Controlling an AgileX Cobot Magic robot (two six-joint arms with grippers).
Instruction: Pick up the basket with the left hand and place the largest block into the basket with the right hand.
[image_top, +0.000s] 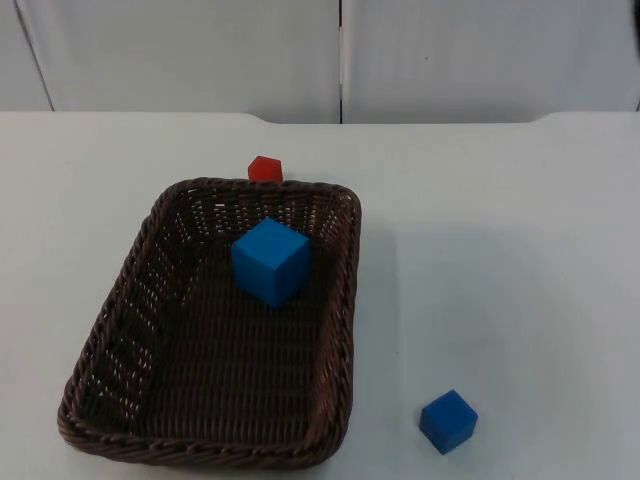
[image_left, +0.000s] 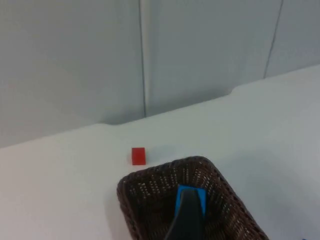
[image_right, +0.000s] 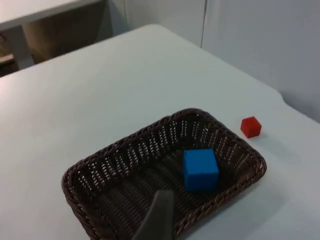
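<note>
The dark brown wicker basket rests on the white desk. Inside it, toward its far end, you see the large blue block. A small red block stands on the desk just beyond the basket's far rim. A smaller blue block stands on the desk well apart from the basket, on the right arm's side. A grey partition wall closes the far edge of the desk. You cannot tell the state of the jaws on either gripper; each wrist view looks down onto the basket from a distance.
</note>
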